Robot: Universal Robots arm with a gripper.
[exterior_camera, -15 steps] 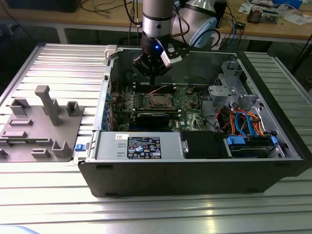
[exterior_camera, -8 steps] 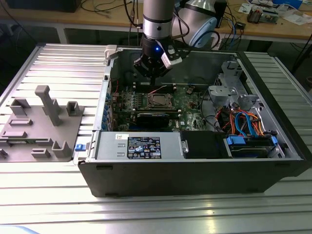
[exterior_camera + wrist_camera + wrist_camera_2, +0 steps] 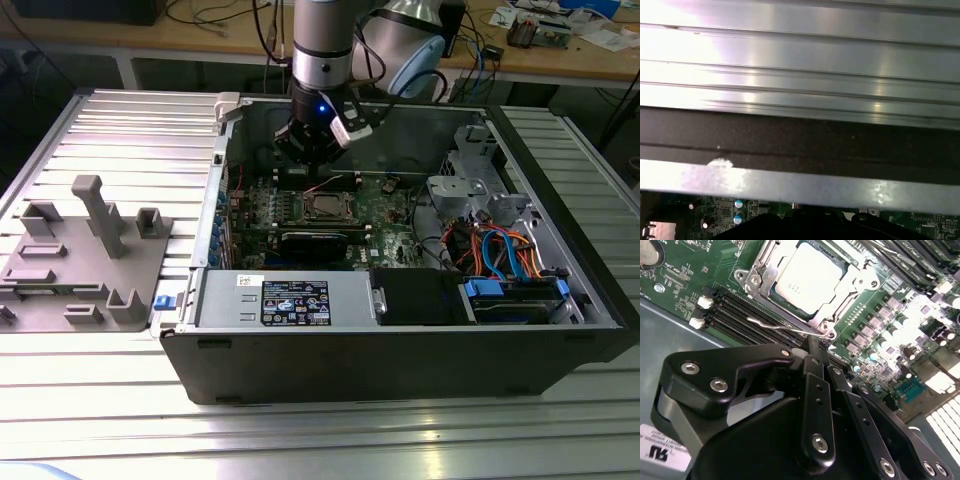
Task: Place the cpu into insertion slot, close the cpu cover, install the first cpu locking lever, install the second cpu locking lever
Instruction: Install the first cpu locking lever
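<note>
Gripper point(image 3: 816, 351) pressed together, empty, tips just beside lever point(image 3: 785, 327) at cover point(image 3: 810, 282) edge. Risk: slipping off thin wire, scraping board point(image 3: 685, 285).

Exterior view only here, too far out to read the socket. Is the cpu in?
Observer: Yes. In the second wrist view the cpu sits in the slot, with the cover down around it.
Operator: Levers?
Observer: One wire lever lies along the memory slots beside the socket. I cannot tell whether it is latched.
Operator: Tool?
Observer: The tool has its fingers together, with the tip right by that lever's end near a cover corner.
</note>
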